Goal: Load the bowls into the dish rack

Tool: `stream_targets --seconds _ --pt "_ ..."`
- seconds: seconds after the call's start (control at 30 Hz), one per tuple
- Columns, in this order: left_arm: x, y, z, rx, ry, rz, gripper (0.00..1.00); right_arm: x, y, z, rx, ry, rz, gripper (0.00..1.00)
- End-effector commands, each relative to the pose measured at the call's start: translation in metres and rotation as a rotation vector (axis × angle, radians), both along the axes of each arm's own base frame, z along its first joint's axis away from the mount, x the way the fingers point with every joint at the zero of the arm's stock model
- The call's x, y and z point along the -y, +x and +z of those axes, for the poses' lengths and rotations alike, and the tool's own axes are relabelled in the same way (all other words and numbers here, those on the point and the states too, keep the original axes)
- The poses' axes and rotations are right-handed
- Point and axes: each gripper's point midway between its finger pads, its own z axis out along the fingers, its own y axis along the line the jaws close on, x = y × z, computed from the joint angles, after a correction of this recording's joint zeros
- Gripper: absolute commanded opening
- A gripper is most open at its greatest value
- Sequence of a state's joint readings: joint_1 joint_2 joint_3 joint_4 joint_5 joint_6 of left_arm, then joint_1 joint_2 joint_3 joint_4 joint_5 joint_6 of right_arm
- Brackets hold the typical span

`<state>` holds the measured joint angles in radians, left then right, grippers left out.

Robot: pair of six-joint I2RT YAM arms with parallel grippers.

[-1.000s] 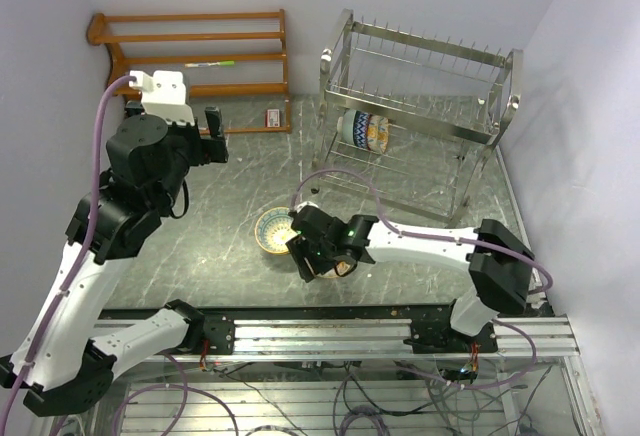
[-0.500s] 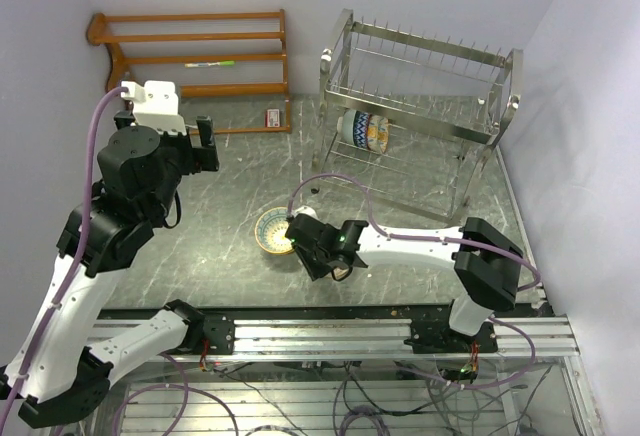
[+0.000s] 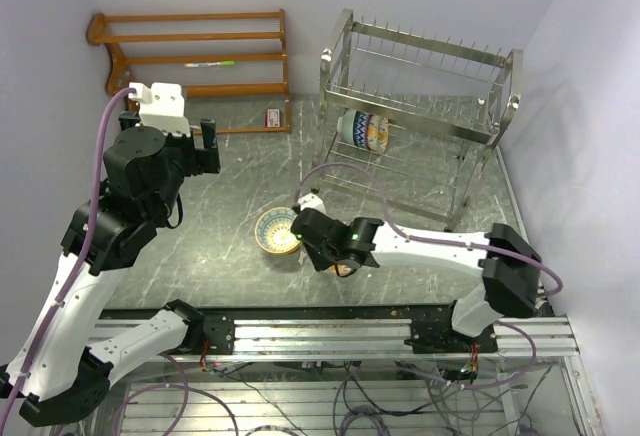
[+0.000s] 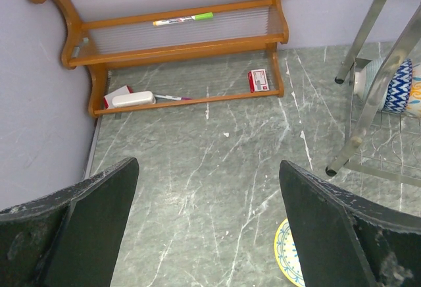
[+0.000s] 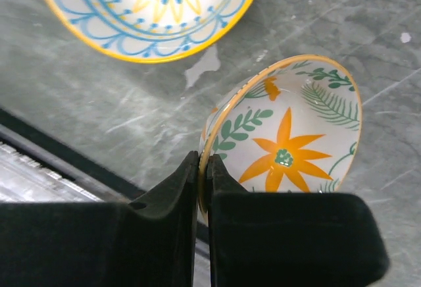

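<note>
- Right hand [image 5: 204,176] is clamped on the thin rim of the orange-leaf bowl [image 5: 289,149], just beside the yellow bowl [image 5: 151,10] on the worktop [image 5: 79,103]; an edge pinch may let it swivel or slip when lifted
- Left hand [image 4: 207,168] hangs apart, empty, well away
- A swinging bowl could knock the dish rack [image 3: 420,116] wires

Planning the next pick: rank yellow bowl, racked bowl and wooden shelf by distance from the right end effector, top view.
1. Yellow bowl, just left of right end effector.
2. Racked bowl, beyond, lower tier.
3. Wooden shelf, far back-left.
</note>
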<state>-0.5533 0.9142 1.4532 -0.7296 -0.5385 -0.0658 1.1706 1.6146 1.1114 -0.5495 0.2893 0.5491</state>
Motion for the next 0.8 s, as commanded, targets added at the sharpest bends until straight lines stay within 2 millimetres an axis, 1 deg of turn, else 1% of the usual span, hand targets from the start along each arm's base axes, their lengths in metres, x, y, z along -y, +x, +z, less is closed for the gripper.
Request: stream_targets --seconds 0.0,0.1,0.13,0.17,0.23,0.3,0.33,0.4,0.5,0.57,0.67,0.77 --pt "0.001 0.000 0.016 0.050 -0.009 -0.010 0.99 -0.012 0.002 0.047 -0.020 0.242 -0.030 0.00" --pt "0.002 0.001 0.022 0.061 -0.010 -0.014 0.99 -0.014 0.004 0.071 -0.069 0.407 -0.048 0.00" --pt "0.003 0.002 0.023 0.064 -0.010 -0.015 0.99 -0.009 0.004 0.072 -0.088 0.446 -0.062 0.00" --pt "0.003 0.002 0.025 0.067 -0.011 -0.017 0.99 -0.007 0.008 0.078 -0.094 0.488 -0.080 0.00" --pt "0.004 0.002 0.028 0.074 -0.015 -0.020 0.99 -0.001 0.019 0.093 -0.104 0.598 -0.104 0.00" --pt "0.005 0.003 0.031 0.080 -0.015 -0.027 0.99 0.010 0.040 0.106 -0.124 0.712 -0.147 0.00" --pt "0.006 0.004 0.032 0.081 -0.015 -0.031 0.99 0.009 0.042 0.114 -0.155 0.782 -0.131 0.00" --pt "0.008 0.005 0.036 0.085 -0.015 -0.037 0.99 0.009 0.052 0.125 -0.173 0.881 -0.134 0.00" --pt "0.009 0.006 0.041 0.097 -0.012 -0.041 0.99 0.001 0.063 0.143 -0.177 0.992 -0.118 0.00" --pt "0.008 0.006 0.045 0.106 -0.009 -0.039 0.99 0.000 0.073 0.157 -0.157 1.063 -0.131 0.00" --pt "0.006 0.006 0.050 0.114 0.000 -0.035 0.99 0.003 0.090 0.176 -0.139 1.160 -0.169 0.00" --pt "0.001 0.004 0.054 0.123 0.017 -0.019 0.99 0.015 0.109 0.184 -0.103 1.213 -0.254 0.00"
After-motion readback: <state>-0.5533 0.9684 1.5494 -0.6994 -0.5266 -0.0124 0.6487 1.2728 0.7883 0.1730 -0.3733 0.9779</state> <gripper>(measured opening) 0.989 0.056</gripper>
